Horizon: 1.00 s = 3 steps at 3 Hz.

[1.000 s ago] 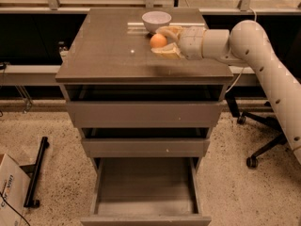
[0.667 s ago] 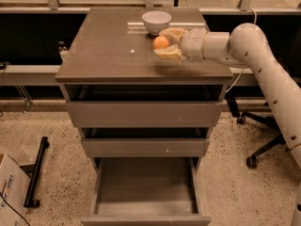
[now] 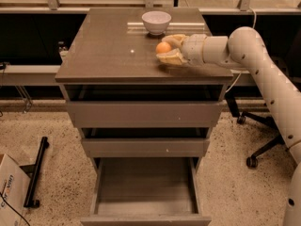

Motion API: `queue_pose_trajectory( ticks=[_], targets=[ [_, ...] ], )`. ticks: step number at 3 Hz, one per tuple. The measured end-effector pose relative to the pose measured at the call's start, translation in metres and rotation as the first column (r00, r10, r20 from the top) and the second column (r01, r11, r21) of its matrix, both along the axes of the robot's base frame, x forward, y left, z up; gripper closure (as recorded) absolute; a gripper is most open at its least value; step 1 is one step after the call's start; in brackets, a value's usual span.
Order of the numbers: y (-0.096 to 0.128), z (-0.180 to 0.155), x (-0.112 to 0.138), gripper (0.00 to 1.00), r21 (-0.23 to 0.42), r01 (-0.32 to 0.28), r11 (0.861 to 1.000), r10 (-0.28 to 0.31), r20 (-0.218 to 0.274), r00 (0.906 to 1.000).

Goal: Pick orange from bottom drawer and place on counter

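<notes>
The orange [image 3: 162, 47] sits between the two yellowish fingers of my gripper [image 3: 168, 49], low over the right part of the counter [image 3: 103, 51], close to its surface. The gripper reaches in from the right on the white arm [image 3: 254, 51] and is opening around the orange. I cannot tell whether the orange touches the counter. The bottom drawer [image 3: 146, 192] is pulled out and shows an empty tray. The two drawers above it are closed or nearly closed.
A white bowl [image 3: 156, 21] stands at the back of the counter, just behind the gripper. An office chair base [image 3: 256, 145] stands on the floor to the right. A cardboard box [image 3: 8, 192] and a black bar [image 3: 35, 173] lie on the floor at the left.
The gripper with the orange has moved slightly right and down toward the counter surface. The drawers have not moved.
</notes>
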<state>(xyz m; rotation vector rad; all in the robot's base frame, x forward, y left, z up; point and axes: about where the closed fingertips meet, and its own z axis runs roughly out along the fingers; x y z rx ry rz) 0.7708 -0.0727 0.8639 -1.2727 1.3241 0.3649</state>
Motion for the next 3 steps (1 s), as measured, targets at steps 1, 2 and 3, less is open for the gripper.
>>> queue_pose_trajectory(
  ticks=[1,2,3],
  targets=[
    [0.0029,-0.0015,0.0002,0.39,0.002,-0.003,1.000,0.003,-0.006,1.0000],
    [0.0074,-0.0029,0.0002,0.08,0.003,-0.009,1.000,0.009,-0.009,0.9999],
    [0.0094,-0.0035,0.0002,0.00,0.003,-0.012,1.000,0.012,-0.010,0.9999]
  ],
)
